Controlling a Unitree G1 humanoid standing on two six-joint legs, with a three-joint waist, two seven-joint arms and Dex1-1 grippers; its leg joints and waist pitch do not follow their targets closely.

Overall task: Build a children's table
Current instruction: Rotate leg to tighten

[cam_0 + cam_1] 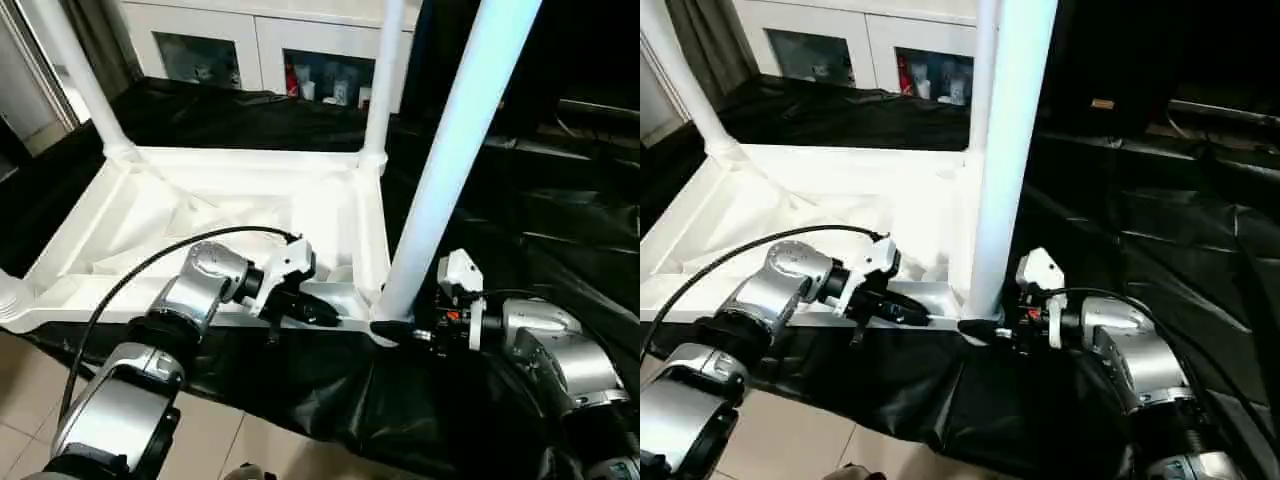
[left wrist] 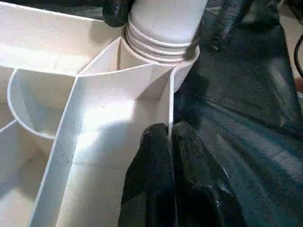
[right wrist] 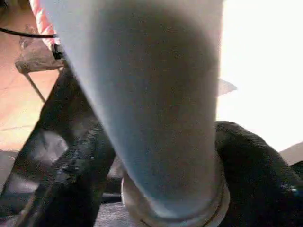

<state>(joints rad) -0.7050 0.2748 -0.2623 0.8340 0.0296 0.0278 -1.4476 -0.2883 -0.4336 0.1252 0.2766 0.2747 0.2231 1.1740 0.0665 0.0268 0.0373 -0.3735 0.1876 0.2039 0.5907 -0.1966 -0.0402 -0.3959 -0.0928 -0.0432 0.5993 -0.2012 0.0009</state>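
Observation:
The children's table top (image 1: 150,215) lies upside down on a black sheet, ribbed underside up. Two white legs stand in its far corner sockets, the far-left leg (image 1: 80,80) and the far-right leg (image 1: 383,80). A third leg (image 1: 455,150) rises from the near-right socket (image 2: 184,59). My right gripper (image 1: 385,325) is at this leg's base, with a black finger on each side pressing against it (image 3: 71,179). My left gripper (image 1: 310,312) is shut on the top's thin near rim (image 2: 169,101), close to that socket, one finger (image 2: 151,156) inside the rim and the other outside.
A white cabinet (image 1: 200,50) with glass doors stands behind the work. The black sheet (image 1: 560,200) spreads wide to the right and hangs over the near edge. Beige floor tiles (image 1: 230,440) show below. A black cable (image 1: 130,280) arcs over my left forearm.

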